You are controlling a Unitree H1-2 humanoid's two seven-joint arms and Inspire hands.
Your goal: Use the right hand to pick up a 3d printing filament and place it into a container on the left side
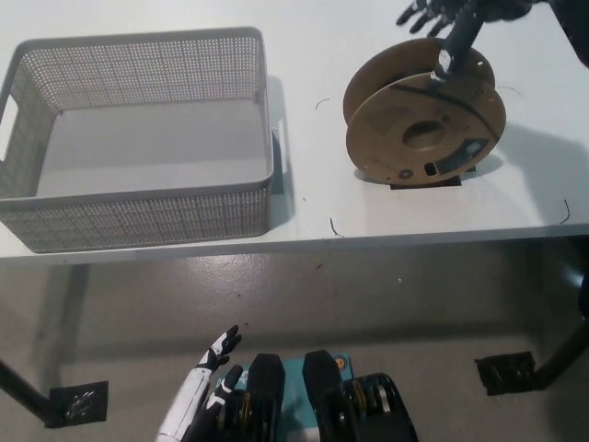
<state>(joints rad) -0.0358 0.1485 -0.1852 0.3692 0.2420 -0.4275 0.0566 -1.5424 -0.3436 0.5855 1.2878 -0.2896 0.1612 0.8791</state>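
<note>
One grey perforated basket [138, 138] sits at the left end of the white table [313, 212], its mesh walls standing around a bare floor, with a cut-out handle in its left wall. Below the table's near edge, at the lower left of the view, the white left hand [219, 361] rests low over the floor with its fingers apart and nothing in it. To the right, well apart from the basket, one filament spool [425, 115] with brown cardboard flanges stands tilted on the table over a small black patch [425, 185]; dark filament shows between its two flanges and a round hub hole opens in the near flange. At the top right, the black right hand [433, 15] hovers just beyond the spool's far rim, its fingers spread and holding nothing, while its dark thumb reaches down over the top of the near flange.
</note>
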